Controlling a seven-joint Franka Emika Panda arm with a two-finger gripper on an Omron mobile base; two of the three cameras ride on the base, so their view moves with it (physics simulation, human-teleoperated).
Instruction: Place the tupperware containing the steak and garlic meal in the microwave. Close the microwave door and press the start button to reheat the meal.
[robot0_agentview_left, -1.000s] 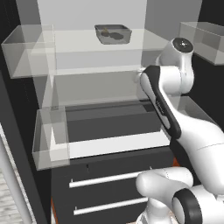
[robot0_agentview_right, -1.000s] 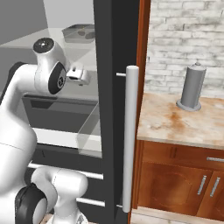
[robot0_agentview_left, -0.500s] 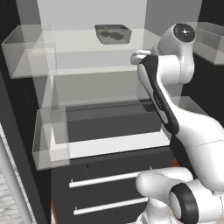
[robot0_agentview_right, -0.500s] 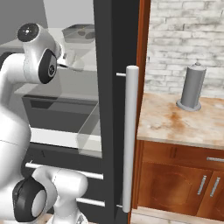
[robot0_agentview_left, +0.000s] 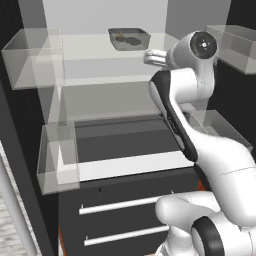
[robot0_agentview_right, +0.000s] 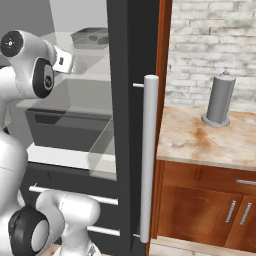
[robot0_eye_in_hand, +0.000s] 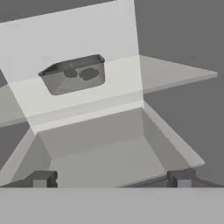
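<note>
While the tub (robot0_eye_in_hand: 74, 75) sits untouched, the tool (robot0_eye_in_hand: 111, 179) is spread wide and holds nothing; both tips frame the bottom of the hand view with only bare shelf between them.

Everything relative to the tub:
- Tool is nearer the camera than the tub, well apart from it and roughly level, pointed straight at it. Reads as an approach line, too narrow to straddle the tub's width.
- Upper fridge shelf (robot0_agentview_left: 100, 55) carries the tub; it rests toward the back, near the rear wall, upright. Two dark lumps show inside, likely steak and garlic, too blurred to tell which is which.
- Clear bin (robot0_agentview_left: 30, 57) is left of the tub on the same level, another clear bin (robot0_agentview_left: 235, 47) to its right; neither blocks a straight reach.
- Fridge door (robot0_agentview_right: 132, 100) stands open right of the tub, with a grey canister (robot0_agentview_right: 220, 100) on the tabletop (robot0_agentview_right: 210, 140) beyond.

My read: reach phase, grasp not yet started.
</note>
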